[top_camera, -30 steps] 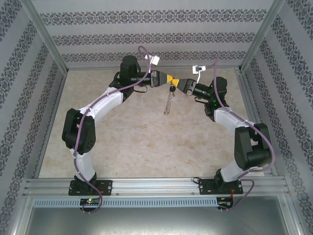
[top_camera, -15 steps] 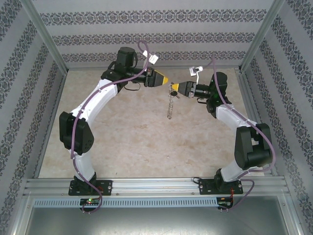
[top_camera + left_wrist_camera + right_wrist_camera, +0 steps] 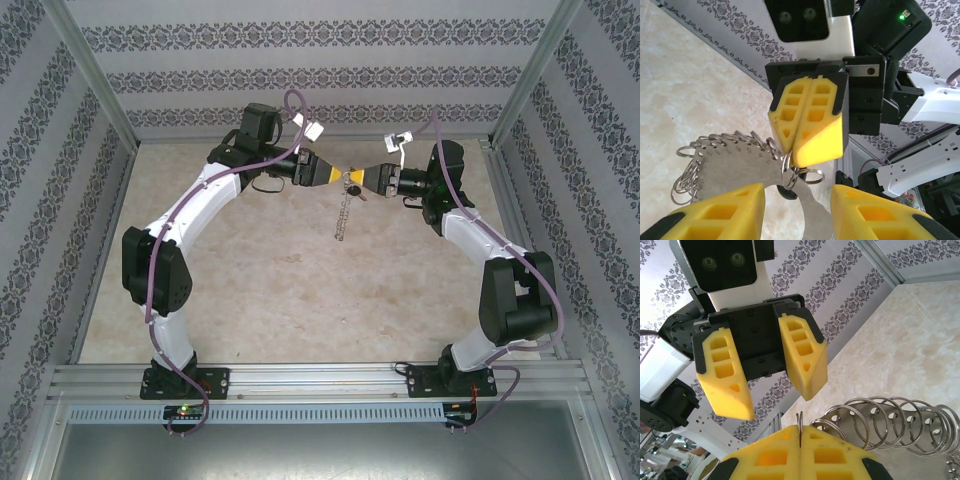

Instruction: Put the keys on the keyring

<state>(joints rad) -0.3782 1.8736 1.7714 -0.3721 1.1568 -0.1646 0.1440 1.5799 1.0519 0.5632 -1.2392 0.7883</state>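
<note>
The keyring (image 3: 343, 215) hangs in the air below the two grippers. It is a flat silvery curved band (image 3: 735, 167) with several small split rings (image 3: 890, 422) along its rim. My right gripper (image 3: 362, 180) (image 3: 800, 430) is shut on one thin split ring at the band's top end, as the left wrist view also shows (image 3: 792, 155). The key's black head (image 3: 788, 194) peeks out just under that ring, its blade sticking out. My left gripper (image 3: 338, 175) (image 3: 797, 195) faces the right one tip to tip. It is open, its fingers either side of the band without touching it (image 3: 776, 402).
Both arms reach to the back middle of the beige table (image 3: 250, 290). Patterned walls (image 3: 300, 80) and metal frame posts (image 3: 510, 100) close in the back and sides. A metal rail (image 3: 320, 375) runs along the near edge.
The left gripper drew back from the right one, then came close to its tips again. The right gripper shifted slightly toward the front, the keyring still hanging from it.
</note>
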